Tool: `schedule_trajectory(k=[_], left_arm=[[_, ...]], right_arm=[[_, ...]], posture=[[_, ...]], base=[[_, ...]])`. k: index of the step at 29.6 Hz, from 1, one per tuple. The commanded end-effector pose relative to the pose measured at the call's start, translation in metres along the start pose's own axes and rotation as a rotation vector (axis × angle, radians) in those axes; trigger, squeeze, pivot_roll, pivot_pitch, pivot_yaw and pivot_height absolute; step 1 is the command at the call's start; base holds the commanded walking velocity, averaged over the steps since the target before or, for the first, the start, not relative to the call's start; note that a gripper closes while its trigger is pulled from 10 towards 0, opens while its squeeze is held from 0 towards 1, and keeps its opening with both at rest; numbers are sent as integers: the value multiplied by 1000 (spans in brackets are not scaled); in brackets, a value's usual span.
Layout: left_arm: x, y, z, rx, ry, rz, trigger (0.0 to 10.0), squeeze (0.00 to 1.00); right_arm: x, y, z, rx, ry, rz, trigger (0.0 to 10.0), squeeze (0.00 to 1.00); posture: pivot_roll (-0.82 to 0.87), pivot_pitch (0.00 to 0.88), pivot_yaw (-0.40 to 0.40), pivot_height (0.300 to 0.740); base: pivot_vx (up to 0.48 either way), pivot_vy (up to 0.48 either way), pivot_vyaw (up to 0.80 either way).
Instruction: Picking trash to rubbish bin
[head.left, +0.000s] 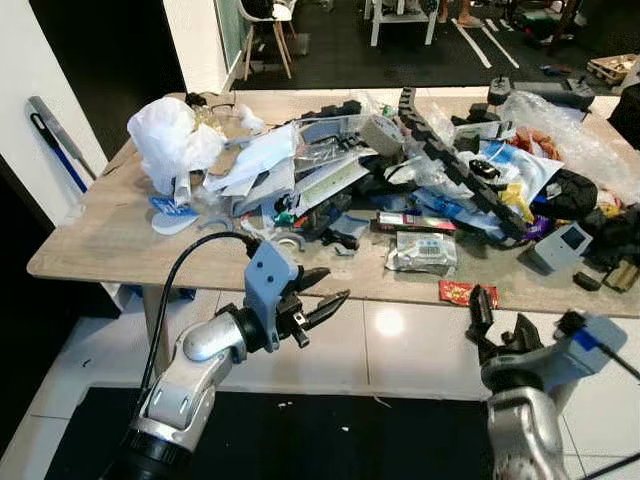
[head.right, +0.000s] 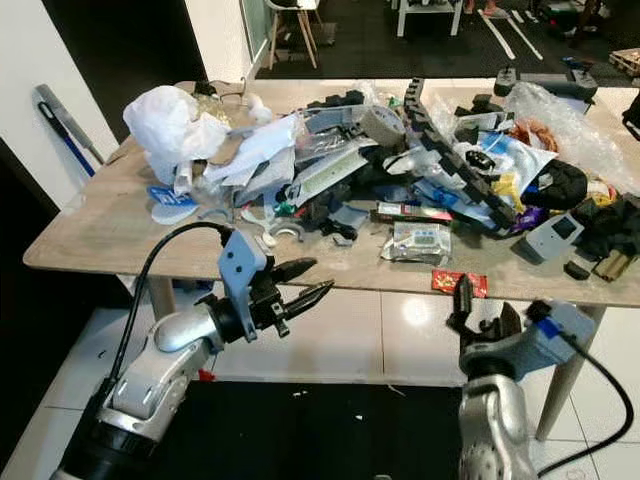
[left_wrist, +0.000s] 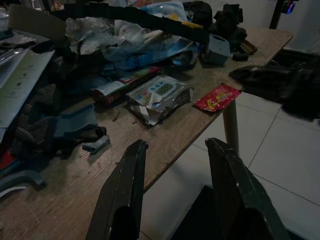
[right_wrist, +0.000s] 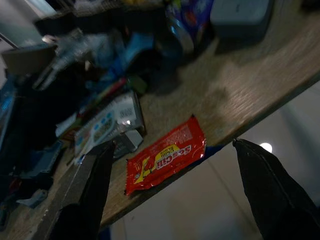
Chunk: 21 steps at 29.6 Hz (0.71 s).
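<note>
On the wooden table, heaped trash: white plastic bag, silver foil packet, red snack wrapper at the near edge. My right gripper spread wide below that wrapper, fingers empty, touching nothing. My left gripper parted, empty, just off the edge.

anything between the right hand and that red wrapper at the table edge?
Nothing visible. The red wrapper lies flat at the table edge, apart from the silver packet behind it. The right hand is open just below and in front of the edge, with the wrapper framed between its fingers in the wrist view.
</note>
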<state>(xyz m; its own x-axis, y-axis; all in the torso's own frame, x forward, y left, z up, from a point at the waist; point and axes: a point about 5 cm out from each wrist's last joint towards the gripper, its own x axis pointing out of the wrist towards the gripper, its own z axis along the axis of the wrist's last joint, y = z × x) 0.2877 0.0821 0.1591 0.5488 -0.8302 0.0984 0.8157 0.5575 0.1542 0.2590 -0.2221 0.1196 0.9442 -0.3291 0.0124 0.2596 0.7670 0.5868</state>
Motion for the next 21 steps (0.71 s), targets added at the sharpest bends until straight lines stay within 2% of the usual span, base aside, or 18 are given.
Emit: schedule_trajectory(k=[1, 2, 9, 20, 21], left_arm=[[-3, 1, -4, -5, 18, 0, 10000, 0], [-3, 1, -3, -3, 18, 1, 10000, 0], [-4, 2, -3, 0, 19, 10, 10000, 0], [-5, 1, -4, -4, 22, 12, 10000, 0], [-5, 2, -4, -4, 22, 11, 10000, 0]], right_arm=[[3, -5, -9, -10, 66, -28, 10000, 412], [10, -3, -9, -13, 67, -31, 10000, 0], [24, -5, -6, -40, 106, -81, 10000, 0], [18, -13, -13, -42, 143, -135, 10000, 0], [18, -14, -13, -40, 141, -143, 4627, 0]], posture=[[-62, 96, 73, 740], [-61, 97, 73, 740], [-56, 101, 63, 740], [-54, 106, 63, 740], [-54, 106, 63, 740]], base=[[0, 0, 0], [0, 0, 0], [0, 0, 0], [0, 0, 0], [0, 0, 0]])
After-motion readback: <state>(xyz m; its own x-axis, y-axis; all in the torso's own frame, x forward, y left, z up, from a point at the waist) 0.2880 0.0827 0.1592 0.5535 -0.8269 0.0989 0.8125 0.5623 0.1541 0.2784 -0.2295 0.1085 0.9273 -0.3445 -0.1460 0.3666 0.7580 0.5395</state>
